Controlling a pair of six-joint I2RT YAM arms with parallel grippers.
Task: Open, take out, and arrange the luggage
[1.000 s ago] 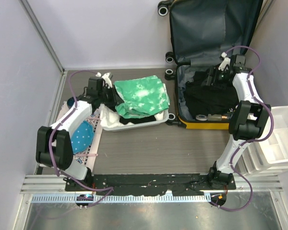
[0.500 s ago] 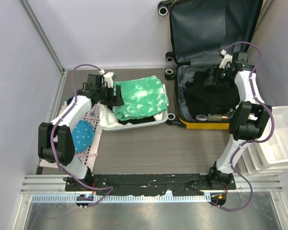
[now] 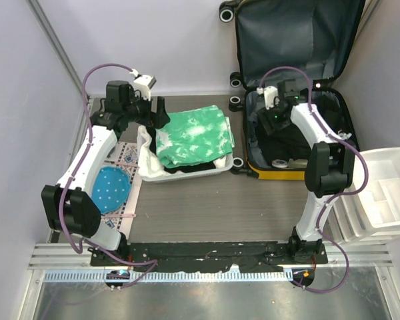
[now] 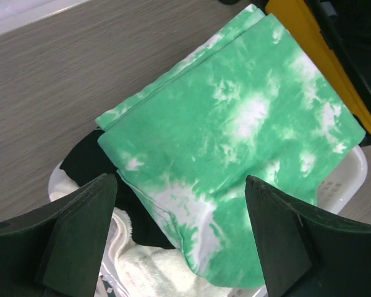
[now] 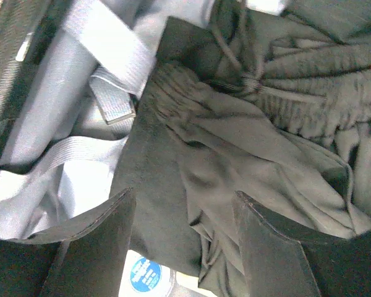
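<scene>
My left gripper (image 4: 179, 192) hangs spread above the green tie-dye cloth (image 4: 235, 130); my right gripper (image 5: 182, 201), also spread, hovers over black clothes (image 5: 235, 154) inside the open yellow suitcase (image 3: 280, 175), left side.

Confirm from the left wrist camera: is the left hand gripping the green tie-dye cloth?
No, the left hand hangs wide open above the green tie-dye cloth, gripping nothing.
</scene>
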